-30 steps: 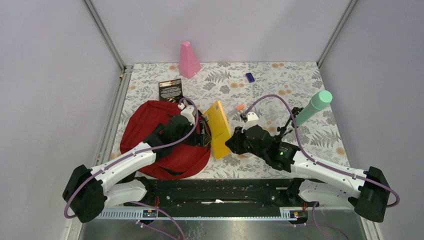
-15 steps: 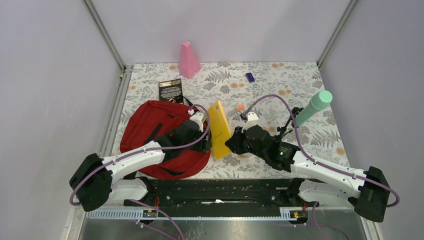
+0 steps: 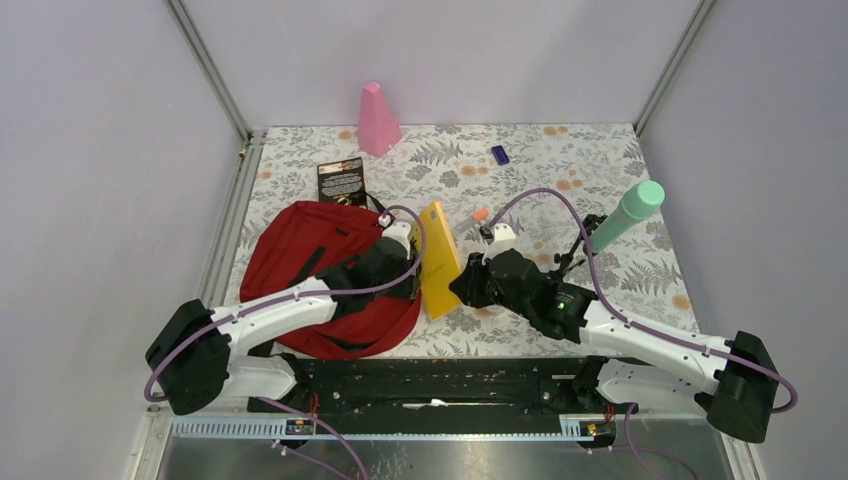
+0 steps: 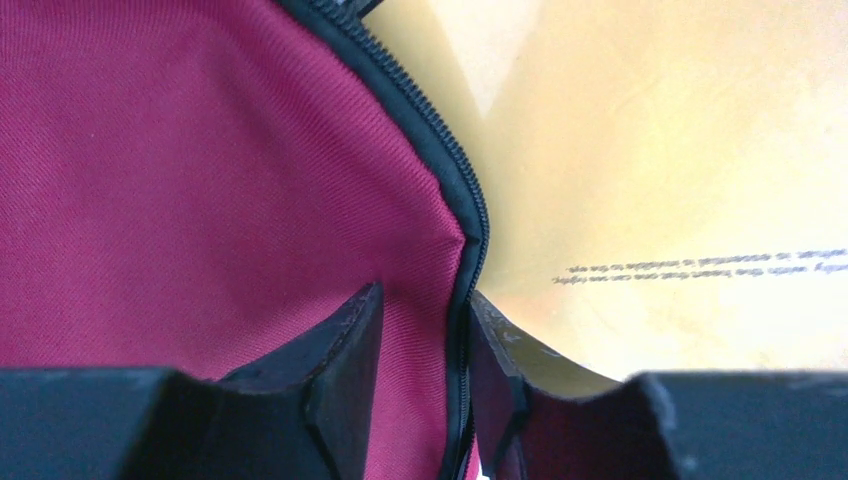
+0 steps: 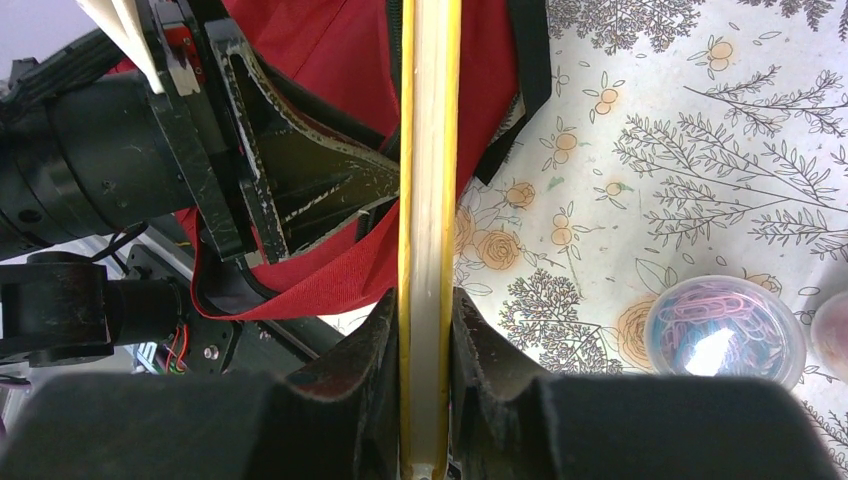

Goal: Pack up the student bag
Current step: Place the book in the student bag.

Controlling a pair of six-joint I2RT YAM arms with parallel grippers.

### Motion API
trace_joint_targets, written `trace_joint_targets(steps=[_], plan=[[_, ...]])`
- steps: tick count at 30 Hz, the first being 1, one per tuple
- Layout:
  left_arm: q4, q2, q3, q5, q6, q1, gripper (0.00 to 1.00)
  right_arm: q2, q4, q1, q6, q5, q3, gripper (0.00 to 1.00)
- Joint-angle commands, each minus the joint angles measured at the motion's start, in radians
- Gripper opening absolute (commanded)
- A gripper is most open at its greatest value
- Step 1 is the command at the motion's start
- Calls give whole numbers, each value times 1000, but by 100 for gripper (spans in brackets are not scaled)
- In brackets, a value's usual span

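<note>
Now my right fingers point(image 5: 372, 345) clamp the book point(image 5: 428, 150); left fingers point(image 4: 345, 350) straddle the bag point(image 4: 200, 150) rim, grip uncertain. A slip could close the mouth.

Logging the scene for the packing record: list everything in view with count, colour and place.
bag: 1, dark red, left of centre
book: 1, yellow, on edge at the bag's right side
booklet: 1, black, behind the bag
cone: 1, pink, far edge
block: 1, purple, far centre
bottle: 1, green, far right
small item: 1, orange, behind the book; too small to name
clip ball: 1, clear, coloured clips inside, right of the book
table: 1, floral cover
left gripper: black, jaws astride the bag's zipper rim, gap showing
right gripper: black, jaws shut on the book
</note>
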Motion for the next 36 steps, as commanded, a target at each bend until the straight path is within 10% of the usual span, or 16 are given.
trace_joint_targets(steps=[1,9,16,26,36], plan=[[25,23,77,-46,-11,-2,32,-3,98,-6,9,7,71,0],[-20,-47,94,-123,-2,0,0,-6,94,-6,7,21,73,0],[-174,-97,218,-65,94,46,0,12,43,-6,-55,46,123,0],[-408,-158,423,316,302,412,0,38,-72,-10,-215,153,275,0],[-208,-310,397,206,342,483,0,107,-30,-24,-107,-65,385,0]])
